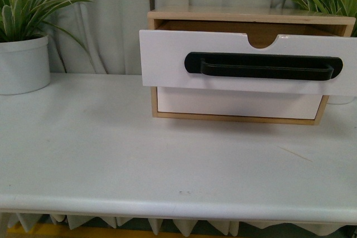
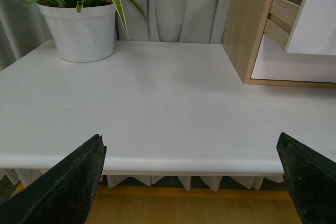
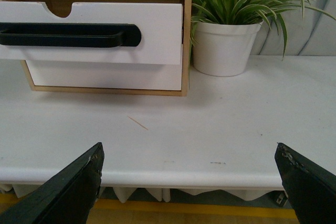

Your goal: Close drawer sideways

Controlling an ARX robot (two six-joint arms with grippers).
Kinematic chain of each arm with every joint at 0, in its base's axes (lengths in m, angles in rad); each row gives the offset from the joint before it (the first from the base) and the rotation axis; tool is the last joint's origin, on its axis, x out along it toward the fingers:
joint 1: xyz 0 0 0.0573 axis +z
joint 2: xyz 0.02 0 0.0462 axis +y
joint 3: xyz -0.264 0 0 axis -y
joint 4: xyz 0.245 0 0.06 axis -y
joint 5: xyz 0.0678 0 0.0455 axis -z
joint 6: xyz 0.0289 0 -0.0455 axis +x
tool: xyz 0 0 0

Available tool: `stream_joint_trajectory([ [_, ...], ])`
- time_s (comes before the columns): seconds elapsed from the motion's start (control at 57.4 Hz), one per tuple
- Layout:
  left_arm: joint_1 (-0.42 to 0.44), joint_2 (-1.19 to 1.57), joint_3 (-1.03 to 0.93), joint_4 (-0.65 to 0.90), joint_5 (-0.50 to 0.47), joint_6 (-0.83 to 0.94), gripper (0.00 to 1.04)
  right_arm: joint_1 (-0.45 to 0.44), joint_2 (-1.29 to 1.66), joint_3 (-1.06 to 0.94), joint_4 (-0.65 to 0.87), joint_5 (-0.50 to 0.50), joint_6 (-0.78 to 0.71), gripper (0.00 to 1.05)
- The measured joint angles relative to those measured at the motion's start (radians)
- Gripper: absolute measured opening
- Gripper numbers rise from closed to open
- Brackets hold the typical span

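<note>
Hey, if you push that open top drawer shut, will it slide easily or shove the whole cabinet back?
The drawer is rigid board and probably drags a little; its wooden side shows no metal runners. The cabinet looks light on the smooth table, so it may scoot.

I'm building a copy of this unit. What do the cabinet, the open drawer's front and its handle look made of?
The cabinet: light wood or wood-look board, faint grain showing. The drawer front: smooth white, likely painted or laminated board. The handle: black with a slight sheen, plastic or coated metal; I cannot tell which.
</note>
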State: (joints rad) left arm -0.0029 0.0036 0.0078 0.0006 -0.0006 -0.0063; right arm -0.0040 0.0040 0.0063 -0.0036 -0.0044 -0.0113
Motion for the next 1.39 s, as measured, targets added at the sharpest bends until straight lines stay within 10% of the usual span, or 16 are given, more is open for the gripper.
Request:
stream_joint_trajectory([
  [0.975, 0.0, 0.001, 0.0, 0.0, 0.0, 0.0, 0.99, 0.0, 0.0, 0.0, 0.0, 0.0, 0.0, 0.96],
  [1.167, -0.201, 0.373, 0.171, -0.416, -0.721, -0.481, 0.99, -0.131, 0.267, 0.141, -0.306, -0.424, -0.008, 0.96],
  [1.393, -0.325, 0.732, 0.323, -0.161, -0.658, -0.963, 0.99, -0.039, 0.589, 0.246, -0.086, -0.291, -0.305, 0.96],
])
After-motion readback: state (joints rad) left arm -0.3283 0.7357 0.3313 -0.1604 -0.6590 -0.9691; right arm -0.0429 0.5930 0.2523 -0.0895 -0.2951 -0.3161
